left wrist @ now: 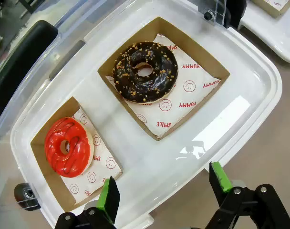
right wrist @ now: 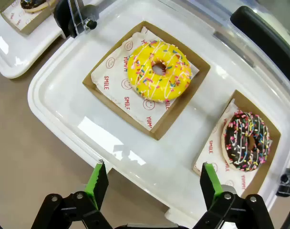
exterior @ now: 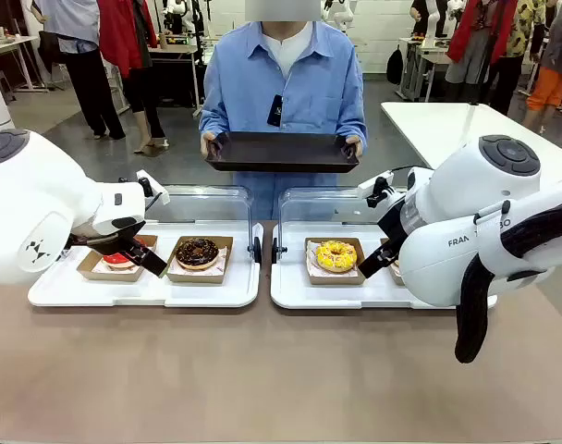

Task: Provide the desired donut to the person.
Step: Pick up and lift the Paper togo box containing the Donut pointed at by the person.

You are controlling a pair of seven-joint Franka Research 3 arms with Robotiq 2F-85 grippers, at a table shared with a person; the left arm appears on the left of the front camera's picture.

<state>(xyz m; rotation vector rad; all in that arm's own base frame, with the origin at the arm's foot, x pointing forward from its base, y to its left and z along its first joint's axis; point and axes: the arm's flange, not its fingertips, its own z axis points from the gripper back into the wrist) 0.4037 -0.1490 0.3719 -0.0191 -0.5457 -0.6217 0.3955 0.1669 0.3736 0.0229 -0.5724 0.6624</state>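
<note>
L gripper (left wrist: 165, 186) and R gripper (right wrist: 153, 183) both spread, empty, over near tray edges. Beyond: red donut (left wrist: 67, 145), choc-nut donut (left wrist: 145, 71) on L tray (left wrist: 259, 95); yellow donut (right wrist: 159, 70), sprinkle-choc donut (right wrist: 246, 140) on R tray (right wrist: 54, 100). Far side: person (exterior: 286, 88) holds black tray (exterior: 281, 150) w/ both hands, points at none. Risk: wrong pick; hard squeeze dents icing.

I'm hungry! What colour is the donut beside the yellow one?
Chocolate donut, rainbow sprinkles; right wrist view.

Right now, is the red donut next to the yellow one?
No, the red donut shares its tray with a chocolate donut.
</note>
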